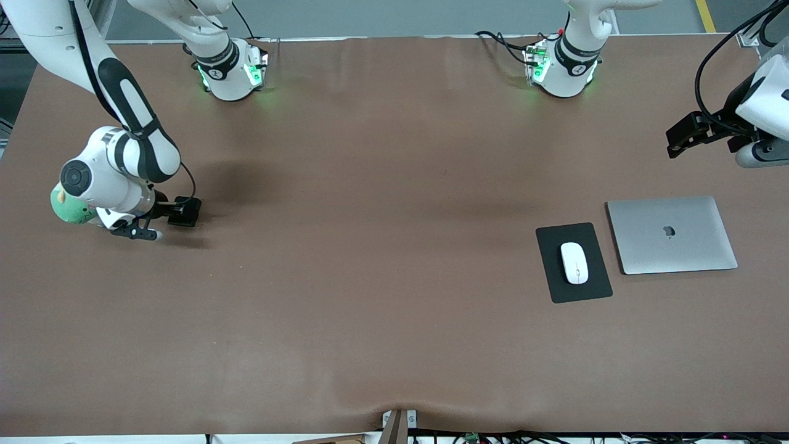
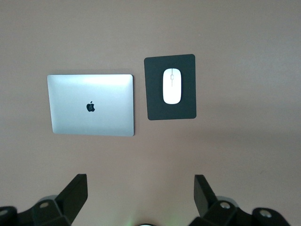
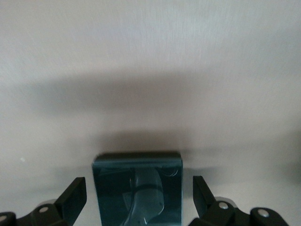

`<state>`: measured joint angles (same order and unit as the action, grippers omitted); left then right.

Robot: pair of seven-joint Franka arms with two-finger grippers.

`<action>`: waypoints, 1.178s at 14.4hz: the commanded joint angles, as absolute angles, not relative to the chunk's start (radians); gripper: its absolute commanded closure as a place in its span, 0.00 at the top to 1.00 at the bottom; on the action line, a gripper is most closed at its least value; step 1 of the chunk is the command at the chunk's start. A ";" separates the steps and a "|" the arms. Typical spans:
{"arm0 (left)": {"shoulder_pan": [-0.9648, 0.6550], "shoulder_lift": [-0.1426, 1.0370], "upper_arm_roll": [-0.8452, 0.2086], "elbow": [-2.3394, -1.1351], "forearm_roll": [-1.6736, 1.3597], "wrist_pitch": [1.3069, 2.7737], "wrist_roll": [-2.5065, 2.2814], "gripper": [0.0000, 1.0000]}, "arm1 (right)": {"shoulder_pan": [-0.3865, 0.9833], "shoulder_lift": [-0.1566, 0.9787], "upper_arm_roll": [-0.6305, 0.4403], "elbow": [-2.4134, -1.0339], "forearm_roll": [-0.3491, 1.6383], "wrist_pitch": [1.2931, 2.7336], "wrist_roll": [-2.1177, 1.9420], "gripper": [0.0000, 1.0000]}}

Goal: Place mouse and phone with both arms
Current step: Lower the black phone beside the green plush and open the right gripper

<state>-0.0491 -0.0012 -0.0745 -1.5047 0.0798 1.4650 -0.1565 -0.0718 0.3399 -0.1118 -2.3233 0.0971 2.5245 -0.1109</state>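
Observation:
The white mouse (image 1: 574, 263) lies on a matte black pad (image 1: 585, 293) toward the left arm's end of the table; the left wrist view shows the mouse (image 2: 172, 86) on the pad (image 2: 160, 111) too. The black glossy phone (image 3: 137, 188) lies flat on the table between the open fingers of my right gripper (image 3: 139, 183), with a gap on each side. In the front view the right gripper (image 1: 140, 233) is low at the right arm's end and the phone shows as a black block at its fingertips. My left gripper (image 2: 141, 181) is open and empty, high over the table's end (image 1: 755, 157).
A closed silver laptop (image 1: 672, 234) lies beside the pad, toward the left arm's end; it shows in the left wrist view (image 2: 89, 104). A green plush thing (image 1: 69, 209) sits by the right arm's wrist. The brown table (image 1: 370, 277) is bare in the middle.

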 commanded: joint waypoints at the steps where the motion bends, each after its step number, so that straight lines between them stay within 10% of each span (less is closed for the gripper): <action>1: -0.048 -0.015 -0.072 -1.514 0.064 1.456 -0.137 1.00 | -0.086 0.330 -0.097 -2.209 0.092 2.407 -0.120 1.00; 17: -0.037 -0.020 -0.069 -1.503 0.058 1.447 -0.120 1.00 | -0.060 0.338 -0.075 -1.485 0.092 1.844 -0.117 1.00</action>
<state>-0.0428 -0.0020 -0.0724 -1.5015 0.0797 1.4589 -0.1443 -0.0651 0.3372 -0.0815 -1.5529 0.0975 1.8877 -0.1109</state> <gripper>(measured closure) 0.000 0.000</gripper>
